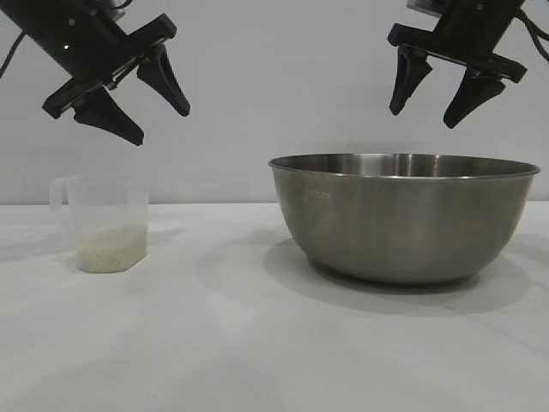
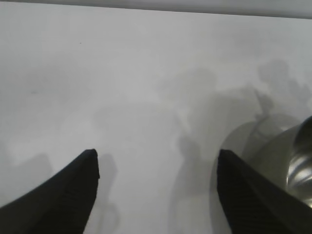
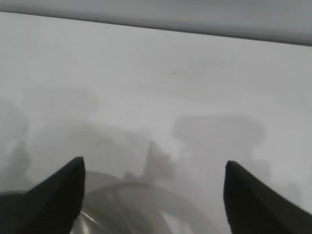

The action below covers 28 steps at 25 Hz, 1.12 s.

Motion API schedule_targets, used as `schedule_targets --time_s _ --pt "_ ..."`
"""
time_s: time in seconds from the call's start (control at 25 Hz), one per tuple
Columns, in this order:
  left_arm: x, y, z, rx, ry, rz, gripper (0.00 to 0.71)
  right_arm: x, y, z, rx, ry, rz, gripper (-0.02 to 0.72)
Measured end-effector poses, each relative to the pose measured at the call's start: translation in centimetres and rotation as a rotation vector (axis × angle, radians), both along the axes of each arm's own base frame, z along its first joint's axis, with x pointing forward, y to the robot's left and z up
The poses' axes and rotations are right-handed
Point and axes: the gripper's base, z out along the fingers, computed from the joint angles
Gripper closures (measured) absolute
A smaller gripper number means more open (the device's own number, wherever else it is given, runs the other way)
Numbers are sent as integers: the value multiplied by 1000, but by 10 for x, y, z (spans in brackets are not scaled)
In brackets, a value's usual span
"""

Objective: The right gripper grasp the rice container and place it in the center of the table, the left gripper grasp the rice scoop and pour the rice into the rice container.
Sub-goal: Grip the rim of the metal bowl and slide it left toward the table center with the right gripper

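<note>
On the right half of the surface (image 1: 257,343) sits the bowl (image 1: 403,219), a big brushed-steel thing with a thin rolled rim, upright and empty as far as I can tell. It looks rigid and smooth, so I'd guess slippery on the curved wall; the rim is really the only place to pinch, one finger inside and one outside. Probably not heavy, but wide enough to tip or swing if it's lifted by one edge, so dragging or a low lift seems safer.

Well apart on the left stands the scoop (image 1: 103,225), a clear plastic cup with a loop handle on its far-left side and rice (image 1: 110,249) filling the bottom part. Light and fairly stiff, I'd think, and easy to knock over. The handle or the wall near the top looks like the spot to grab.

Right pincer (image 1: 436,103) hangs above the bowl's right side, spread wide, holding nothing. Left pincer (image 1: 161,123) hovers above the scoop, tilted, also wide open and empty.
</note>
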Motion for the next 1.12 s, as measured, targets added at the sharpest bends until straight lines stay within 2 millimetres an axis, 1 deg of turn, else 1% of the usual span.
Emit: schedule_targets --time_s 0.48,0.68,0.8,1.0,1.12 --pt "0 0 0 1 -1 -1 207 0 0 0 0 2 1 178" --pt "0 0 0 1 -1 -1 207 -3 0 -2 -6 34 17 178" --pt "0 0 0 1 -1 -1 207 -9 -1 1 -26 77 41 178" --pt "0 0 0 0 0 0 207 -32 -6 21 -70 205 43 178" --pt "0 0 0 0 0 0 207 -43 -9 28 -100 290 49 178"
